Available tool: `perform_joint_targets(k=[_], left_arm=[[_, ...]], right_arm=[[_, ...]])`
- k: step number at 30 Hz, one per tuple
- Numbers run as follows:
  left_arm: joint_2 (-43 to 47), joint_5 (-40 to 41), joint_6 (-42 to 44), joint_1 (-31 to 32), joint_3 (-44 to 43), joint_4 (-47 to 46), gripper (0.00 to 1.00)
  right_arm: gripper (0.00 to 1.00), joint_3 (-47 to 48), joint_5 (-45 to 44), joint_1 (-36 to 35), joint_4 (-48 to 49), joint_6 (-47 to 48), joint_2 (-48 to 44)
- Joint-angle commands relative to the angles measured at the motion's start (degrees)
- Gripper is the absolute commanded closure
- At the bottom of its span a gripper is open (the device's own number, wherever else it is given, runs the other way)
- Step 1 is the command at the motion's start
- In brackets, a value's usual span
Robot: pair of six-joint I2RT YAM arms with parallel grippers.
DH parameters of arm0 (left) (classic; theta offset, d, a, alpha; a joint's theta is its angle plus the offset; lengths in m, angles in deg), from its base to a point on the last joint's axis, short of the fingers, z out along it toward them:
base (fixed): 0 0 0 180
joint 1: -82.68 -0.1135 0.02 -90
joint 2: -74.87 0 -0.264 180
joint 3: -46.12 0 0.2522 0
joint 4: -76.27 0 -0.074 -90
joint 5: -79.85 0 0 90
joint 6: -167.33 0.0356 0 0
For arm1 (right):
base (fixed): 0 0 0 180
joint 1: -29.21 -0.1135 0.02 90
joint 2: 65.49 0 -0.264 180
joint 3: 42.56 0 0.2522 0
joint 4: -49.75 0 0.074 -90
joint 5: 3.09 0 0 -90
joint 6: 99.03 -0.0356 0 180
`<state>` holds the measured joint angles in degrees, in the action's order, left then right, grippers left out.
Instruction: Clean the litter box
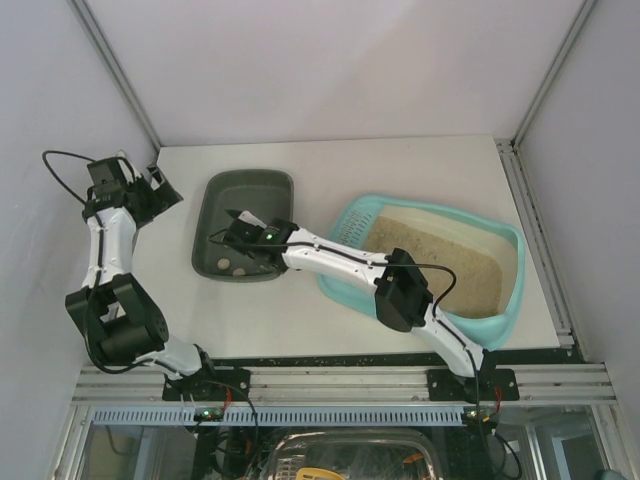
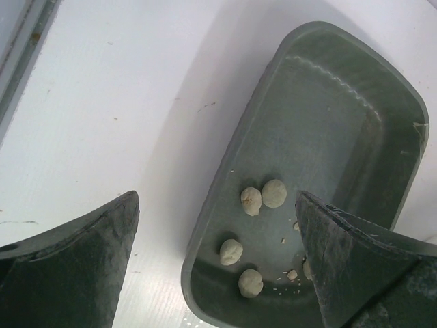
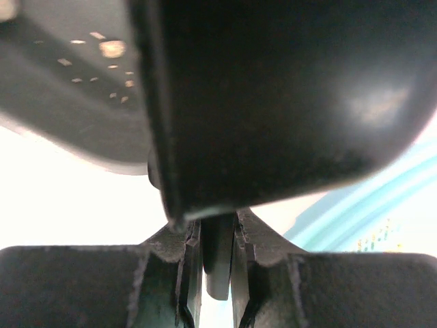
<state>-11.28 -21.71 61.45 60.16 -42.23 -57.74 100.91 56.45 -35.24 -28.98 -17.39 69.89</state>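
Note:
The turquoise litter box (image 1: pixel 512 290) with tan litter (image 1: pixel 450 255) and a slotted grille (image 1: pixel 352 228) sits at the right; a strip of it shows in the right wrist view (image 3: pixel 382 212). My right gripper (image 1: pixel 245 230) reaches left over the dark grey-green tray (image 1: pixel 205 215). It (image 3: pixel 217 273) is shut on the handle of a dark scoop (image 3: pixel 273 102). My left gripper (image 1: pixel 160 190) is open and empty at the far left, above the table beside that tray (image 2: pixel 225 171). Several pale clumps (image 2: pixel 263 197) lie in the tray's near end.
Metal frame rails run along the table's left (image 1: pixel 120 75) and right (image 1: pixel 530 190) edges. Bare white table (image 2: pixel 102 116) lies left of the dark tray. Small crumbs (image 2: pixel 292 275) lie among the clumps.

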Motion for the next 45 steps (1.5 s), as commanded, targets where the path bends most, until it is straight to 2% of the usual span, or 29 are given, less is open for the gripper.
perform_joint_targets(k=[1,4,8,11,14,17,23,29,34,39,45], left_arm=[[2.68,-1.2,2.26,0.8,3.77,-5.23,0.0],[6.44,2.27,5.99,4.4,6.11,-8.02,0.0],[7.55,3.31,7.58,7.89,6.35,-8.46,0.0],[6.27,2.8,6.92,9.52,5.98,-8.62,0.0],[4.29,2.78,6.75,10.97,5.69,-9.63,0.0],[2.31,3.39,6.89,12.04,5.14,-10.28,0.0],[-0.88,2.62,7.91,14.51,3.89,-10.09,0.0],[-3.25,2.22,10.51,18.89,-0.11,-8.15,0.0],[-5.45,-1.04,14.0,24.24,-4.32,-4.82,0.0],[-6.23,-1.96,19.49,34.12,-8.54,0.44,0.0],[-9.54,-3.13,10.18,41.65,-12.76,1.81,0.0]], right_arm=[[1.0,-1.25,9.75,0.83,5.47,1.13,-13.15],[1.0,-11.0,19.63,3.82,9.5,3.0,-24.68],[1.0,-23.24,31.41,12.44,1.22,2.44,-36.56],[1.0,-37.45,37.61,20.64,2.32,1.66,-50.14],[1.0,-49.16,37.98,24.78,9.89,2.08,-63.94],[1.0,-55.71,33.08,25.17,11.1,6.15,-72.7],[1.0,-58.82,34.52,32.35,1.52,14.55,-73.68],[1.0,-64.42,36.01,40.61,-0.68,23.07,-74.21],[1.0,-67.41,33.87,41.55,-3.43,27.12,-75.42],[1.0,-68.71,36.29,41.77,-5.98,28.0,-74.44],[1.0,-72.55,36.34,41.83,-6.45,25.37,-73.3]])
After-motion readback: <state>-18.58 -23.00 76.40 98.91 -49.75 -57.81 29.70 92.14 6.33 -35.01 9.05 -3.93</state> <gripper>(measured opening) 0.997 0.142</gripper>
